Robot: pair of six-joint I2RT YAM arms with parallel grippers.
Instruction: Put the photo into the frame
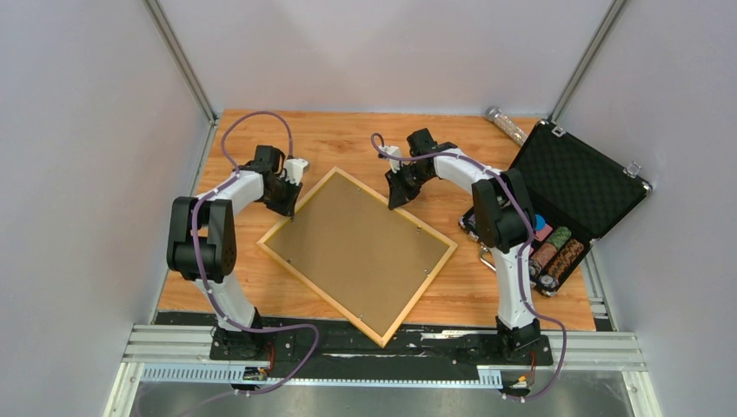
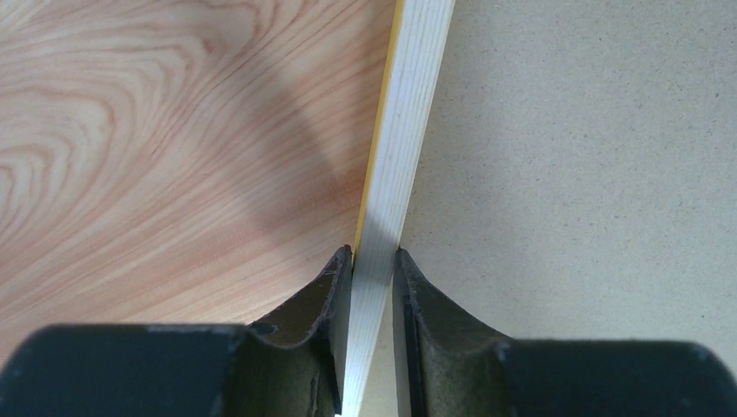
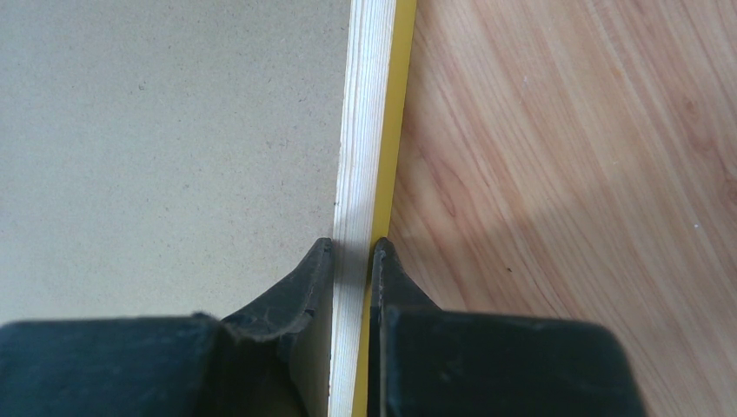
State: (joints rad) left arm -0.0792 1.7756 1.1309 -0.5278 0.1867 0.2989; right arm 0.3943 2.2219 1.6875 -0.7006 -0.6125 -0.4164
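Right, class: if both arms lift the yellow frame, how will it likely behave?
The frame probably stays stiff: wooden rails around a flat back. It likely feels light for its wide spread. With the left gripper and right gripper only astride thin rails, it may pivot or slip.

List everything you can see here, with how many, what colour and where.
frame: one, yellow, brown back up, table centre
case: one, black, open, table's right
chip stacks: several, mixed colours, inside case
tube: one, clear, far edge by case
table: one, light wood, under everything
left arm: one, white and black, near left
right arm: one, white and black, near right
left tool: one, black, astride frame's far-left rail
right tool: one, black, shut on frame's far-right rail
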